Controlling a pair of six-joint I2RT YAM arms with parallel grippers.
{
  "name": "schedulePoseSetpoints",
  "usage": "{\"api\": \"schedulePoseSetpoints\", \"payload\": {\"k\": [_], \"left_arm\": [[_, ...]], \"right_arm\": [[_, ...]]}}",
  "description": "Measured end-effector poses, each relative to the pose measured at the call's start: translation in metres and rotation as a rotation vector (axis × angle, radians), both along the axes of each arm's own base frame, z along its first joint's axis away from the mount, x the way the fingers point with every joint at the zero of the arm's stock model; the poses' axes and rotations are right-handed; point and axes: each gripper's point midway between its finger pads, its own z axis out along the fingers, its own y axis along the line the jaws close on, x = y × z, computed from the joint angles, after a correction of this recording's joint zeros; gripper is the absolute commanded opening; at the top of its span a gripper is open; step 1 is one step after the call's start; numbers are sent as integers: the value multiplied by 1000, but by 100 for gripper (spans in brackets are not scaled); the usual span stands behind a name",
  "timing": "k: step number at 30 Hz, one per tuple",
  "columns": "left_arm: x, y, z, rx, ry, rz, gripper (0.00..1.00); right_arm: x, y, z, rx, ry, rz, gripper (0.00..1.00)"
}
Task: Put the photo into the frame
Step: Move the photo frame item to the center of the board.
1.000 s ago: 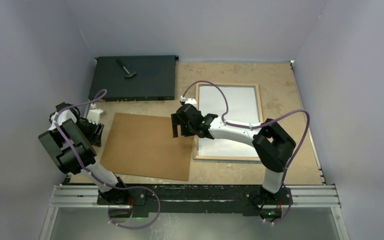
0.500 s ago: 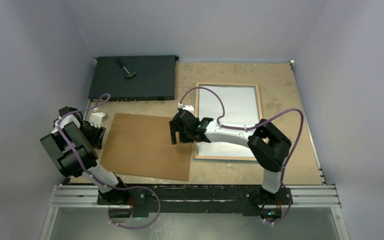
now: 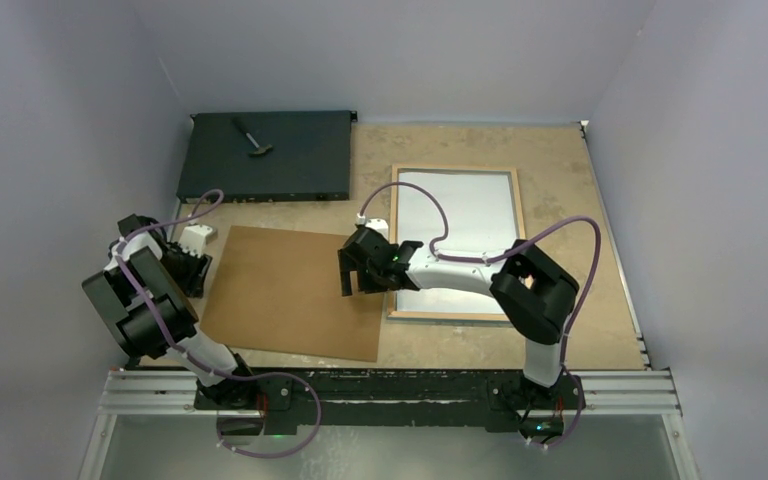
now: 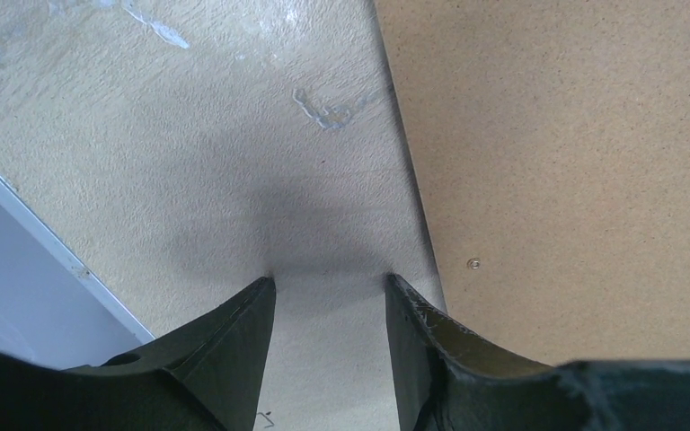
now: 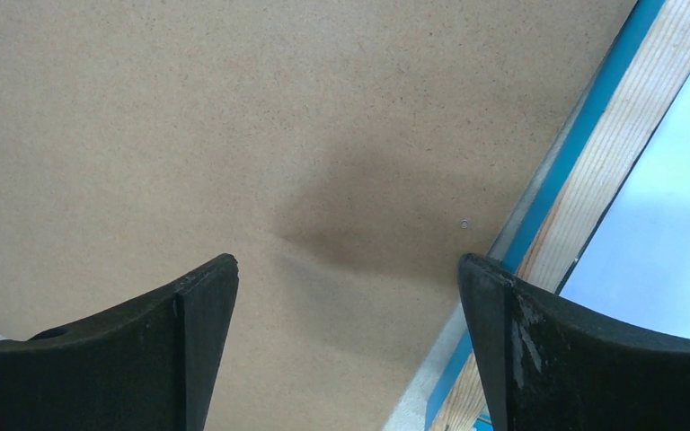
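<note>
The frame (image 3: pixel 455 169) lies back up at the right of the table, its bare wood rim showing. A pale sheet (image 3: pixel 480 205) fills its opening; I cannot tell whether it is the photo's white back. No balloon print shows. The right wrist view shows the frame's wood rim (image 5: pixel 611 171) with a blue edge. My right gripper (image 3: pixel 352 272) is open and empty, low over the right edge of the brown backing panel (image 3: pixel 295 290), just left of the frame. My left gripper (image 3: pixel 188 268) is open and empty, on the table by the panel's left edge (image 4: pixel 575 162).
A flat black box (image 3: pixel 265 155) with a small hammer-like tool (image 3: pixel 250 138) on it sits at the back left. The left wall's base (image 4: pixel 18 269) is close to the left gripper. The enclosure walls ring the table (image 3: pixel 560 160).
My right gripper has moved a little toward me, over the panel's right edge. The left arm has shifted slightly.
</note>
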Motion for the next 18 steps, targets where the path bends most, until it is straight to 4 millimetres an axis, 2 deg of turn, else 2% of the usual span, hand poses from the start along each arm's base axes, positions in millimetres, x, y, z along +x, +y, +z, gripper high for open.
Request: {"api": "schedulePoseSetpoints", "payload": {"k": [11, 16, 18], "left_arm": [[1, -2, 2, 73, -40, -50, 47], [1, -2, 2, 97, -45, -60, 46], [1, -2, 2, 98, -45, -60, 46]], "right_arm": [[1, -2, 0, 10, 5, -36, 98], [1, -9, -2, -21, 8, -57, 99], [-3, -19, -7, -60, 24, -61, 99]]}}
